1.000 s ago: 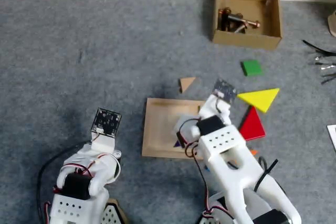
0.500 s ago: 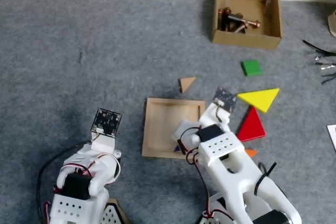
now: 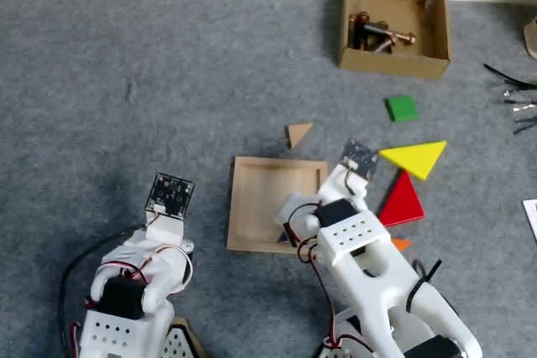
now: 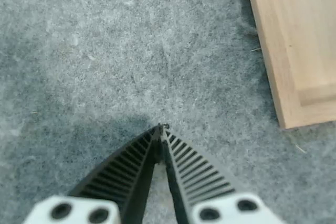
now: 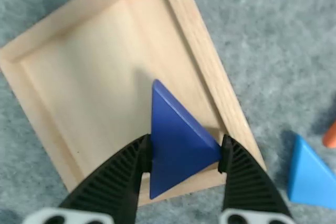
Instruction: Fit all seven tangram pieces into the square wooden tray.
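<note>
over the near right corner of the wooden tray [image 3: 252,175], your right hand [image 5: 186,144] is pinching the dark blue triangle [image 5: 176,135], one finger on the long edge and the other on the corner opposite it. most of the piece hangs above the tray's floor, and one tip overlaps the rim. you cannot tell from these views whether it touches the wood. the rest of the tray's floor is bare.

your left hand [image 4: 160,129] sits low over the grey table [image 3: 126,81], its fingers pressed together with nothing between them. it is off the tray's left side, near the front corner but apart from it.

the other pieces lie loose on the table. a small tan triangle [image 3: 299,132] rests just behind the tray's far edge. to the right of your right arm you have the red triangle [image 3: 402,201], with the yellow triangle [image 3: 415,157] close behind it and the green square [image 3: 402,108] farther back. a light blue piece [image 5: 310,174] and an orange piece [image 3: 401,244] lie near the tray's right side, close to the arm. at the far side stands a cardboard box [image 3: 393,63] holding some metal bits.
</note>
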Tool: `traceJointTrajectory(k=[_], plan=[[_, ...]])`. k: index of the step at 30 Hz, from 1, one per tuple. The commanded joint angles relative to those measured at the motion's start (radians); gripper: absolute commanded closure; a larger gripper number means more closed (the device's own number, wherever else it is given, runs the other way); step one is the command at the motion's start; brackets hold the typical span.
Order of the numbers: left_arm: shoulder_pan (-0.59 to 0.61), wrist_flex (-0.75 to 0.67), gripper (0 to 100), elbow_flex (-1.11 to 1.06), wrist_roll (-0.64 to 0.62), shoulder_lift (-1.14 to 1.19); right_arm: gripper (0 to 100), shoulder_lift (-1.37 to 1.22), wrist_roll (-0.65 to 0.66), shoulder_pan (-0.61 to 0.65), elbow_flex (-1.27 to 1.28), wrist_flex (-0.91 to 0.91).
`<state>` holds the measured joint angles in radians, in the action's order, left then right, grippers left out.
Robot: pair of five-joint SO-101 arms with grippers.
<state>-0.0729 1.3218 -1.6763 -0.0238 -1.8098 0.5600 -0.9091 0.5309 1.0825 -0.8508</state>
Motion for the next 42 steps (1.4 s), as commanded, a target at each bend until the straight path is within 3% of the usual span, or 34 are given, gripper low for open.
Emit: traceJointTrajectory(k=[1, 13, 23, 32, 37, 42], plan=[[-0.015, 0.005, 99, -0.019, -0.006, -0.004, 84.5, 0.039, -0.002, 0.008, -0.01, 0.019], [-0.015, 0.005, 99, -0.019, -0.006, -0.004, 84.2, 0.041, -0.002, 0.01, -0.012, 0.019], [-0.015, 0.005, 99, -0.019, -0.006, -0.004, 66.6, 0.041, -0.002, 0.01, -0.012, 0.019], [-0.015, 0.005, 99, -0.019, -0.006, -0.004, 65.6, 0.042, 0.0, 0.008, -0.039, 0.013], [-0.015, 0.005, 99, -0.019, -0.006, -0.004, 65.6, 0.128, 0.193, 0.008, -0.097, 0.012], [-0.015, 0.005, 99, -0.019, -0.006, -0.004, 65.6, 0.282, 0.224, 0.004, -0.101, -0.136]])
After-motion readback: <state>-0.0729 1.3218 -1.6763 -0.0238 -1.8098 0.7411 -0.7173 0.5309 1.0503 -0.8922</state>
